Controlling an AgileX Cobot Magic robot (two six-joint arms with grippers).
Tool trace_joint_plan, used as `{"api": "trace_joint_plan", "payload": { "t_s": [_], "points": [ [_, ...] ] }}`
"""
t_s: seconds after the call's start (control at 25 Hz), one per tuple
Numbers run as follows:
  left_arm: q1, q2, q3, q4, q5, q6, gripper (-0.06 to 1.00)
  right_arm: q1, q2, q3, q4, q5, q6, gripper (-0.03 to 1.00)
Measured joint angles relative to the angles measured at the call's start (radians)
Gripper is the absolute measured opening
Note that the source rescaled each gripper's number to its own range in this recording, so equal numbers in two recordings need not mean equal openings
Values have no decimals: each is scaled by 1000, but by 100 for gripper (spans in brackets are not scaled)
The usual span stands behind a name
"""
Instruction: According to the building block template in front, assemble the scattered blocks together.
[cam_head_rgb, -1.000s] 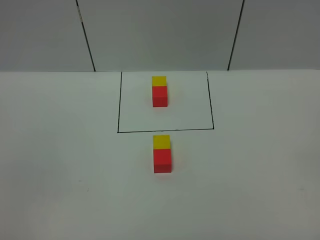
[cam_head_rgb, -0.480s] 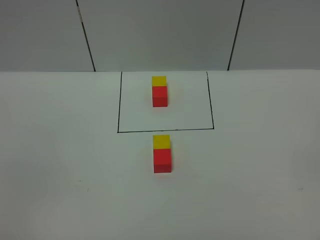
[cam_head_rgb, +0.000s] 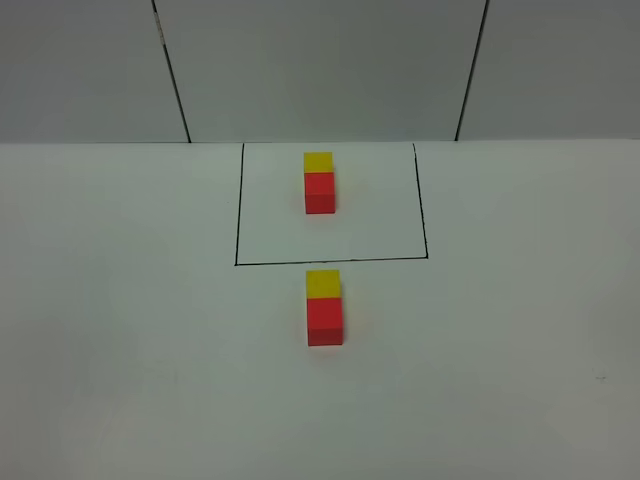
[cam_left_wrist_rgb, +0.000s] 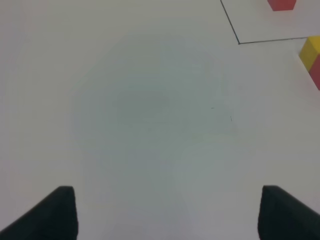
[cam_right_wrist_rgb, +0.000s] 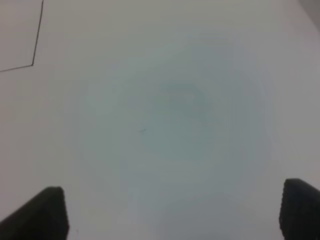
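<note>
The building block template stands inside a thin black rectangle (cam_head_rgb: 330, 262): a yellow cube (cam_head_rgb: 318, 162) behind a red cube (cam_head_rgb: 320, 192). Just in front of that rectangle the scattered blocks sit touching in the same order, yellow block (cam_head_rgb: 322, 284) behind red block (cam_head_rgb: 325, 322). Neither arm shows in the exterior high view. In the left wrist view my left gripper (cam_left_wrist_rgb: 167, 190) is open over bare table, with the yellow block (cam_left_wrist_rgb: 311, 50) at the frame's edge. My right gripper (cam_right_wrist_rgb: 174, 187) is open too, with nothing between its fingers.
The white table (cam_head_rgb: 120, 300) stretches wide on both sides of the blocks. A grey panelled wall (cam_head_rgb: 320, 70) closes the back. A corner of the black rectangle (cam_right_wrist_rgb: 33, 65) shows in the right wrist view.
</note>
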Motion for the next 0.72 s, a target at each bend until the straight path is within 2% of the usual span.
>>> {"api": "trace_joint_plan", "payload": {
  "t_s": [0.72],
  "points": [
    [0, 0, 0, 0, 0, 0, 72, -21, 0, 0, -1, -1, -20, 73]
  ]
}}
